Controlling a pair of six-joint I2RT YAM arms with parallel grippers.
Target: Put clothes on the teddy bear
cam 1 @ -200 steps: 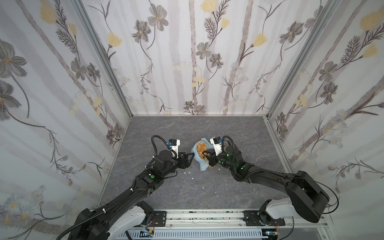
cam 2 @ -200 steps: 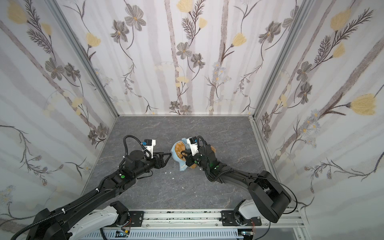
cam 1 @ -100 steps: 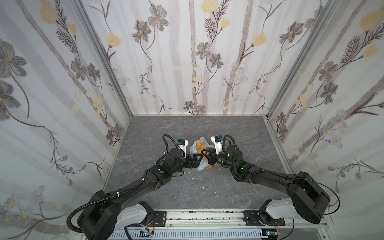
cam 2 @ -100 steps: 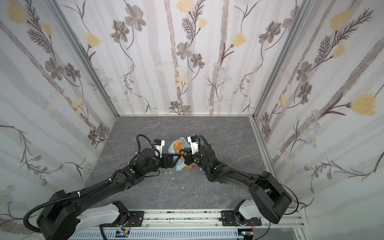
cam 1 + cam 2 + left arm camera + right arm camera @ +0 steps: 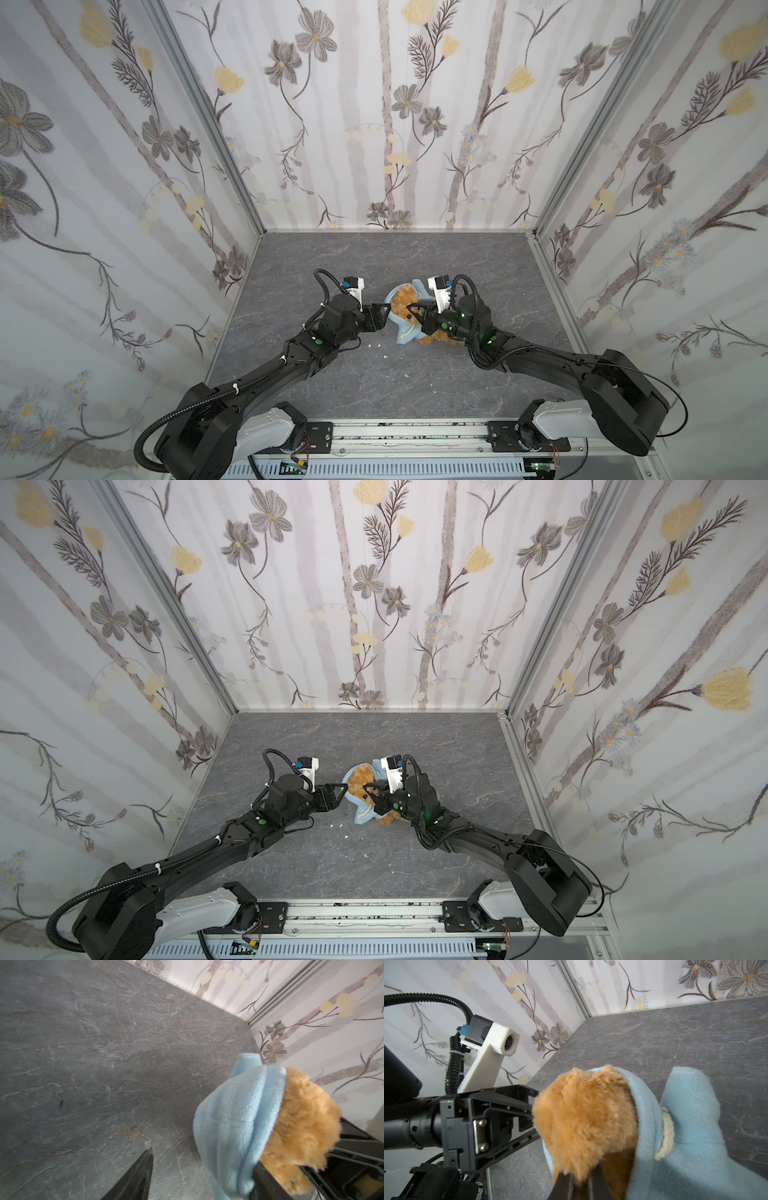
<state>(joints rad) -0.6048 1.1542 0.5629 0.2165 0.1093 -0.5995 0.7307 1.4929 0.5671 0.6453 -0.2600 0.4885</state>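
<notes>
Teddy bear (image 5: pixel 404 300): golden-brown, curly fur. It sits near the middle of the grey stone-look surface (image 5: pixel 374 257), a little below frame centre in both top views.

Light-blue hooded top (image 5: pixel 405 336) is on the bear. The hood is drawn round the back and sides of the head, with face fur bare at the front. In the left wrist view the hooded top (image 5: pixel 228 1115) sits centre-right, with the teddy bear (image 5: pixel 307 1118) bulging out past its right edge. In the right wrist view the teddy bear (image 5: pixel 583 1118) fills frame centre and the blue cloth lies to its right. A cream woolly tab (image 5: pixel 665 1132) sits on that cloth.

Right end effector (image 5: pixel 412 313): enters from the right of the top views and ends at the bear's face. The jaws are narrow, all but together. In the right wrist view the right end effector (image 5: pixel 579 1180) has its tips buried in fur at bottom centre. Cannot tell whether fur or cloth is pinched.

Left end effector (image 5: pixel 383 316): enters from the left, up against the hood's side, jaws wide. In the left wrist view one finger (image 5: pixel 137 1174) is at bottom centre, over bare surface and apart from the hood. The other finger (image 5: pixel 266 1180) is at lower right, touching the hood rim where blue meets fur.

White crumbs (image 5: pixel 378 345) lie on the surface, just lower left of the bear. Flowered walls (image 5: pixel 374 124) stand on three sides.
</notes>
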